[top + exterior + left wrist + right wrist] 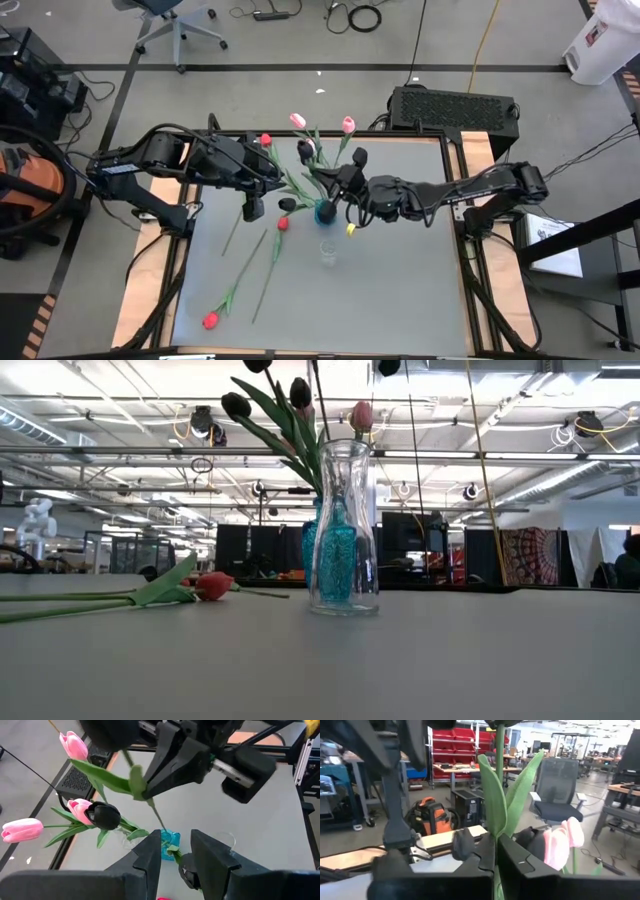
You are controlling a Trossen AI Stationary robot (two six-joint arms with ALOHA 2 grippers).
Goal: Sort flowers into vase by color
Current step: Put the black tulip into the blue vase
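A blue vase (325, 212) holds pink and black tulips (300, 392), their stems standing in its mouth. A clear glass vase (328, 250) stands just nearer; in the low view the clear vase (345, 525) is in front. Red tulips (210, 320) lie flat on the table's near left, and one red tulip (213, 585) shows in the low view. My right gripper (345, 185) is above the blue vase, shut on a tulip stem (499, 795). My left gripper (175, 857) is open and hovers left of the blue vase (170, 842), touching nothing. My right gripper pinches one tulip's green stem (145, 790) between its two fingers (172, 760), where the long leaves branch off. The fingers lie across the stem, coming from the table's right. The stem stands nearly upright, and its lower part (159, 820) runs down to the blue vase's mouth.
Loose stems and another red tulip (282, 224) lie on the grey table left of the vases. Pink tulip heads (298, 120) lean out toward the far edge. A black box (455, 105) sits beyond the far edge. The table's right part is bare.
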